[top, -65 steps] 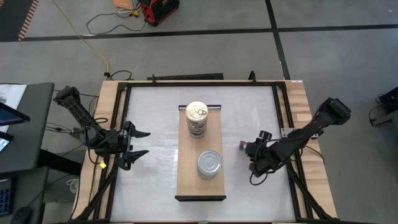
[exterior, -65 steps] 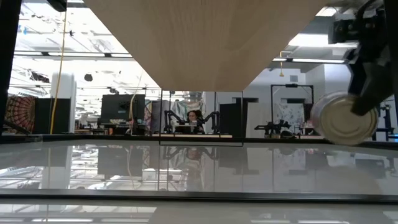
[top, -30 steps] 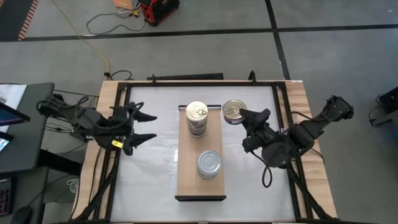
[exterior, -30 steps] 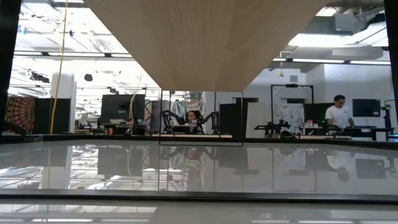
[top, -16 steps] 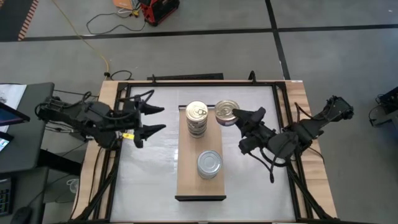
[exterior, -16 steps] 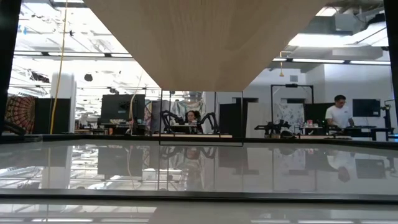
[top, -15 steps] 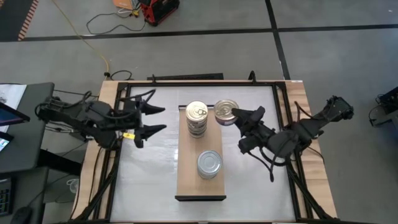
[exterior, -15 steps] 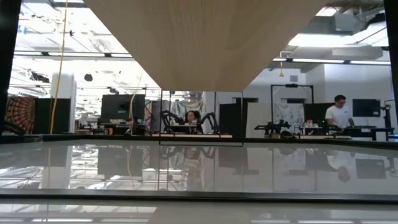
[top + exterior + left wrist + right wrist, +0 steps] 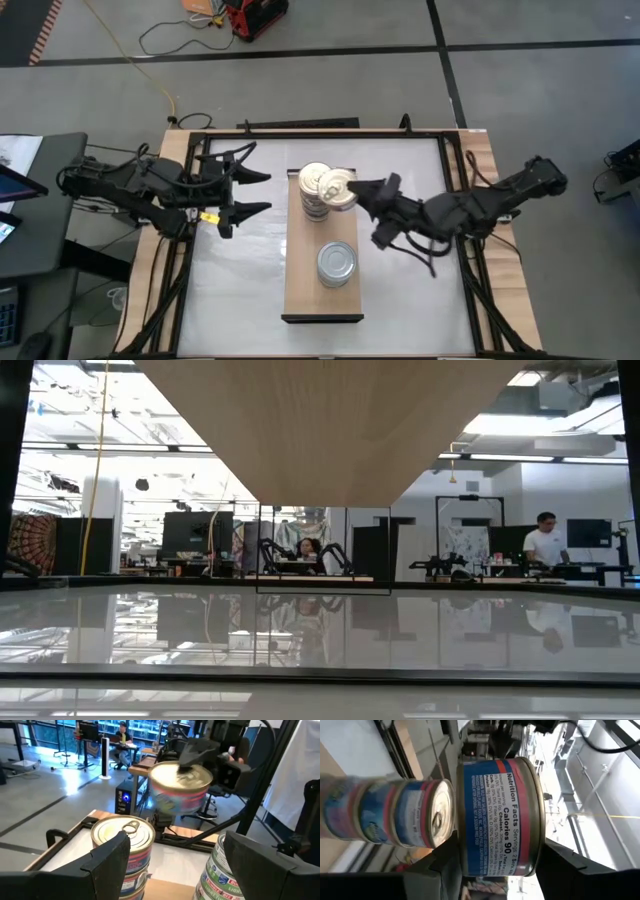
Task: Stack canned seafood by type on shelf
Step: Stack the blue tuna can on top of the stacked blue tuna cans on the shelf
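A light-wood shelf [image 9: 322, 300] lies along the middle of the white table. On its far part stands a stack of gold-lidded cans [image 9: 312, 188], which also shows in the left wrist view [image 9: 125, 847]. Nearer stands a stack of silver-lidded cans [image 9: 337, 263]. My right gripper [image 9: 352, 188] is shut on one more gold-lidded can [image 9: 337, 184], held just right of the gold stack and above its top. My left gripper [image 9: 264, 192] hovers open to the left of the shelf, level and pointing at the stacks, with nothing between its fingers. My right gripper pinches the can between its two fingers, one finger [image 9: 197, 749] lying on the gold lid [image 9: 172, 771] and the other under the bottom. The fingers come level from the table's right side. The can [image 9: 497, 817] is lifted clear, lid up and about level.
The table has a raised wood-and-metal frame [image 9: 175, 170] around it. Bare white tabletop [image 9: 240, 270] lies left and right of the shelf. The low view shows only the wood underside of the shelf [image 9: 320, 420] and the room beyond, with a person standing far off.
My right gripper has carried the can toward the table's left edge, from over the bare table to the right rim of the gold-lidded stack, with its wrist turning. My left gripper has gone up and a little toward the far edge and the shelf, staying open.
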Controlling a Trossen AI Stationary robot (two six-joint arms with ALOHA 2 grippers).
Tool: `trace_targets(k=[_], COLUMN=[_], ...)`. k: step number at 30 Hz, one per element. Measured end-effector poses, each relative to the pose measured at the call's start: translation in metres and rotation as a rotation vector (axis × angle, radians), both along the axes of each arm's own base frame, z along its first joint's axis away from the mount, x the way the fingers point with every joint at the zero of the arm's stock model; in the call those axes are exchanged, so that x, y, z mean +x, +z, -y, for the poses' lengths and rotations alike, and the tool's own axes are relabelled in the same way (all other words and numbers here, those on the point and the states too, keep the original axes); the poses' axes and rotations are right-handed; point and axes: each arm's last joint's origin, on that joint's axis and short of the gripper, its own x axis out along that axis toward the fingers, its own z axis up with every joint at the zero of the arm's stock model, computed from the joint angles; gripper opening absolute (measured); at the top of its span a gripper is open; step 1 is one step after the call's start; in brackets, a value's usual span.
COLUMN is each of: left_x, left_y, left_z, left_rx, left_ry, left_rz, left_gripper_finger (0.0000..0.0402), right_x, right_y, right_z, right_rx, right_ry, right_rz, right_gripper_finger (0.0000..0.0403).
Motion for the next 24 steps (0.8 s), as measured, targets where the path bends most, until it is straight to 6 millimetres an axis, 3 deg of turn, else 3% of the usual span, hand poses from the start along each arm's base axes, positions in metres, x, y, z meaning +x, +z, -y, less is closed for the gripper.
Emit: trace_targets(k=[7,19,24], left_x=[0.006,0.012,0.014], left_y=[-0.003,-0.006,-0.005], left_z=[0.001,-0.005,-0.015], left_rx=[0.028,0.022,0.001], left_ry=[0.006,0.031,0.034], left_rz=[-0.024,-0.034,-0.027], left_gripper_finger=[0.0306,0.0306,0.0306], right_x=[0.025,0.03,0.031], right_y=[-0.012,-0.013,-0.013], right_z=[0.018,0.027,0.031], right_rx=[-0.069,-0.047,0.008], right_ry=[-0.066,-0.025,-0.042], right_rz=[-0.049,-0.045,-0.022], right_gripper_finger=[0.0228,0.023,0.0252])
